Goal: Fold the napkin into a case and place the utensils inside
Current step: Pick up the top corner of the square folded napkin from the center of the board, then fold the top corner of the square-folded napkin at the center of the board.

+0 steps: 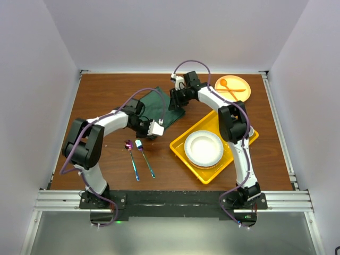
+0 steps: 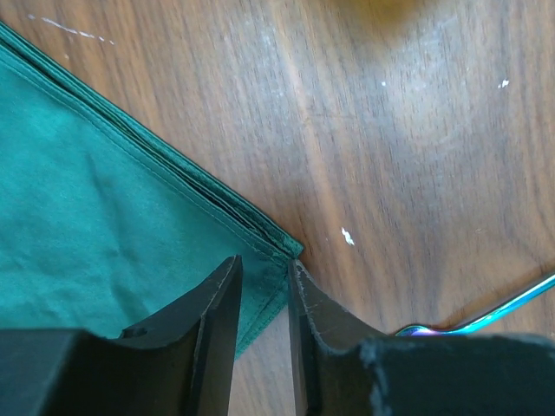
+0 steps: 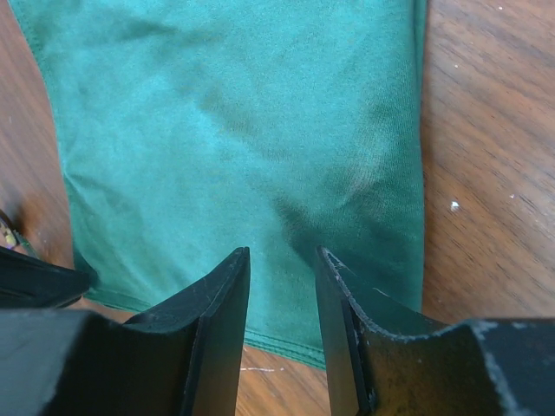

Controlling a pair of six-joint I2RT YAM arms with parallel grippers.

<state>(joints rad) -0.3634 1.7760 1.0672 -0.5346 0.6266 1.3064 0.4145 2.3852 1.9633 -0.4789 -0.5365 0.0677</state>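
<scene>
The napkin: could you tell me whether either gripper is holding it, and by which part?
The left gripper is part open at the napkin's corner, not yet pinching it; the right gripper straddles an edge, grip unclear.

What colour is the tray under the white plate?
The tray is yellow, clearest in the top external view.

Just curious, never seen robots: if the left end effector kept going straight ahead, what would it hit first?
Probably the corner of the dark green cloth napkin, right at the left end effector; brown wooden table beneath.
</scene>
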